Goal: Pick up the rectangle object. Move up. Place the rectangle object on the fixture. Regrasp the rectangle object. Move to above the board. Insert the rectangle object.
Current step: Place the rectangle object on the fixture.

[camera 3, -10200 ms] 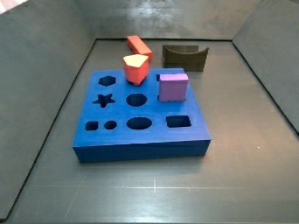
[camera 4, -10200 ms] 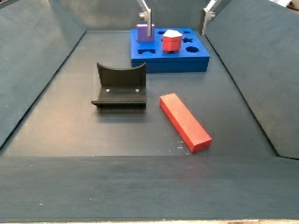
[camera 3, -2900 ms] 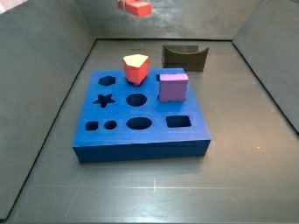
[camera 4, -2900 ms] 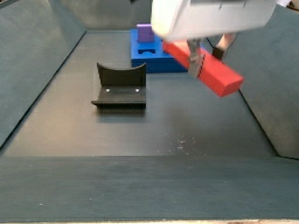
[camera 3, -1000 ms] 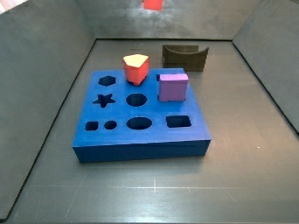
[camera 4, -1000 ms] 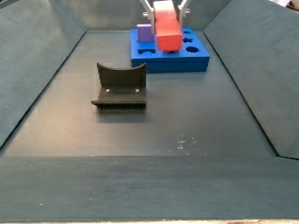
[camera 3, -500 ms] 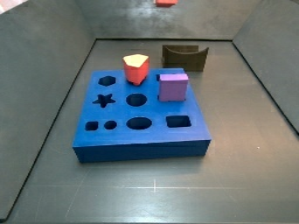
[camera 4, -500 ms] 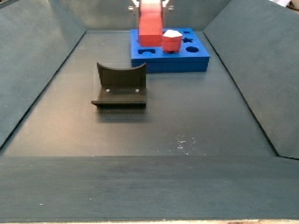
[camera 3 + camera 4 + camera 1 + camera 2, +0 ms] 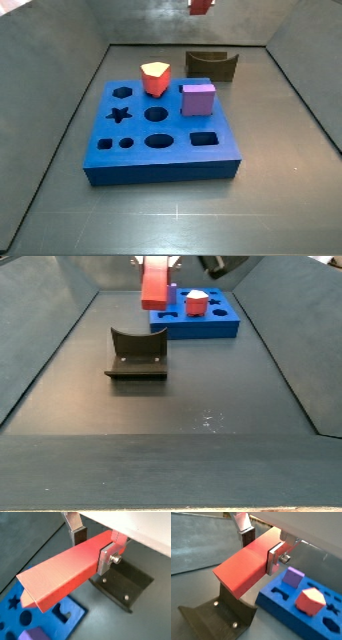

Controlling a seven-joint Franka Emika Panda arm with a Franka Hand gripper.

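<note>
My gripper is shut on the rectangle object, a long red block clamped across its width between the silver fingers. In both side views the block hangs high in the air, and only its lower end shows in one of them. The fixture stands on the floor below and a little ahead of the block, and appears under it in a wrist view. The blue board lies on the floor beside the fixture.
A purple cube and a short red-orange prism stand in holes of the board. Star, round and square holes show on its top. Dark sloped walls close in the floor on all sides.
The gripper has picked the red block up off the floor and carried it through the air towards the fixture. The block is now clamped; nothing else on the floor has moved.
</note>
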